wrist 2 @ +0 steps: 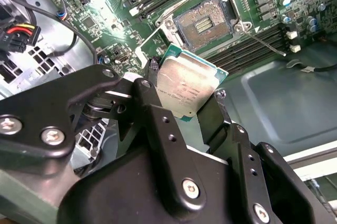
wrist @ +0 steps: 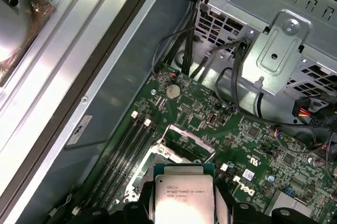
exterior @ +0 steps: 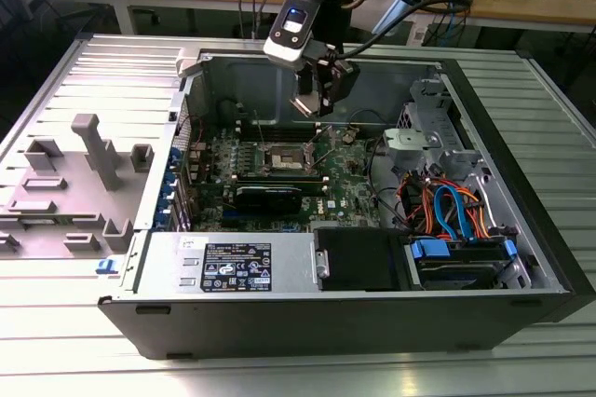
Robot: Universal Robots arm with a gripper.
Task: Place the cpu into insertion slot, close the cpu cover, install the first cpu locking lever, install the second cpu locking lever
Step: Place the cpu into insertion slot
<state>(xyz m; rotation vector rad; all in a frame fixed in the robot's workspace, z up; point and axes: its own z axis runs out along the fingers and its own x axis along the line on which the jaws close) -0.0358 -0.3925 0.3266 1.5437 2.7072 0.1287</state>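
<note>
Claw grips the cpu in the air above the open slot.

On the exterior view's left I see grey fixtures on the ribbed bench, then the open case with its green board. My claw hangs over the slot, fingers pinched on two edges of the cpu. It is a flat square chip with a silver-grey top, faint print and a green rim, tilted and clear of the slot. The cover stands raised. Orange and blue cables lie further right.
</note>
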